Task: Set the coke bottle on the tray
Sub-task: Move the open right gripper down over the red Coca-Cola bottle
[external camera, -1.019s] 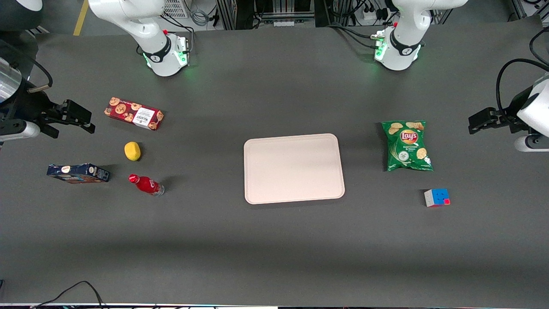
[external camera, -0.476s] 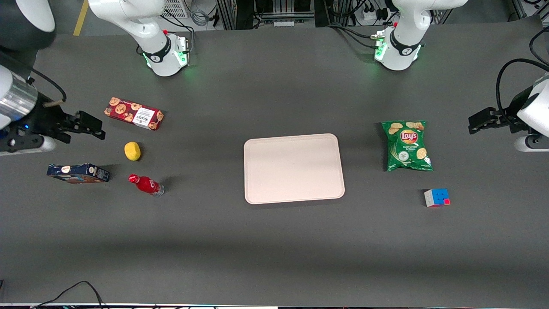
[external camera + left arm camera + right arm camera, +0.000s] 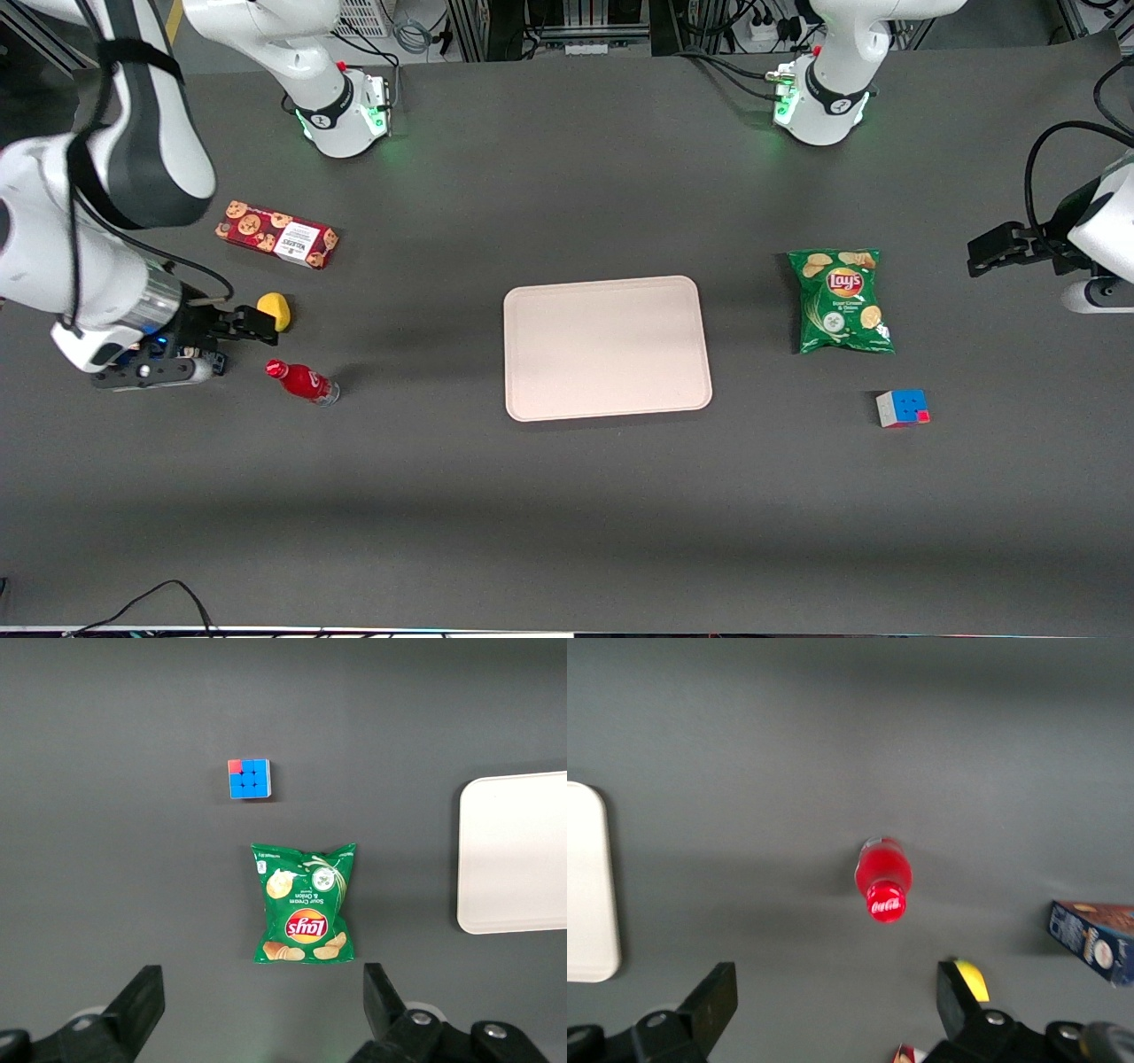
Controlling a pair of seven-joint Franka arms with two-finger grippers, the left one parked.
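My gripper (image 3: pixel 257 326) hangs with jaws apart, just by the yellow object (image 3: pixel 276 308). The coke bottle (image 3: pixel 301 382) stands on the table nearby, nearer the front camera. The tray (image 3: pixel 607 347) lies well apart, mid-table.

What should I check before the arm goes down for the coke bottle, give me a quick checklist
1. Gripper open: ok, fingers spread wide in the right wrist view.
2. Gripper empty: ok, nothing between the fingers.
3. Bottle standing upright on the table: ok, cap faces the right wrist camera.
4. Gripper over the bottle: not ok, it hangs above the yellow object, and the bottle is nearer the front camera.
5. Room around the bottle: ok, the yellow object and blue box stand apart from it.
6. Tray free to receive it: ok, nothing lies on it.
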